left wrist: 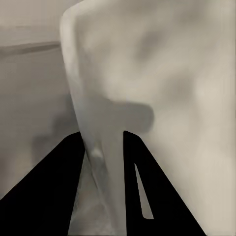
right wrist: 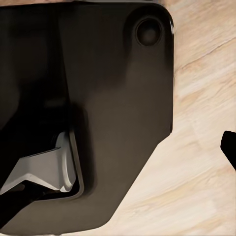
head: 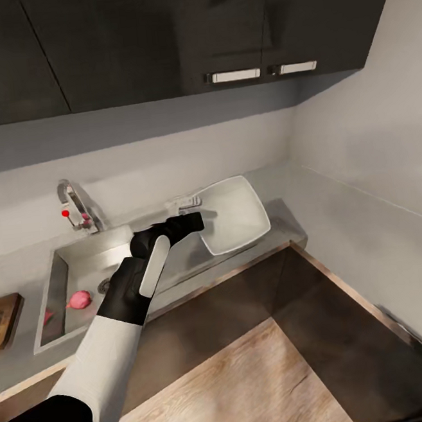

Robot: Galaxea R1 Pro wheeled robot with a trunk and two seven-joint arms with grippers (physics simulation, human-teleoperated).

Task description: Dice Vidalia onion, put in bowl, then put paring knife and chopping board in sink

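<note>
My left gripper (head: 191, 215) is shut on the near rim of the white bowl (head: 236, 214), which stands tilted over the grey countertop (head: 285, 194) just right of the sink (head: 60, 269). In the left wrist view the dark fingers (left wrist: 64, 167) sit on either side of the bowl's rim (left wrist: 93, 123). A pinkish onion (head: 79, 299) lies in the basin near the drain. The end of the wooden chopping board (head: 2, 319) shows on the counter at far left. The paring knife is out of view. One dark fingertip (right wrist: 229, 146) of my right gripper shows over the floor.
The steel tap (head: 75, 208) with its red knob stands behind the sink. Dark wall cabinets (head: 156, 42) hang above. The counter turns a corner and runs along the right wall (head: 361, 158). Wooden floor (head: 254, 387) lies below.
</note>
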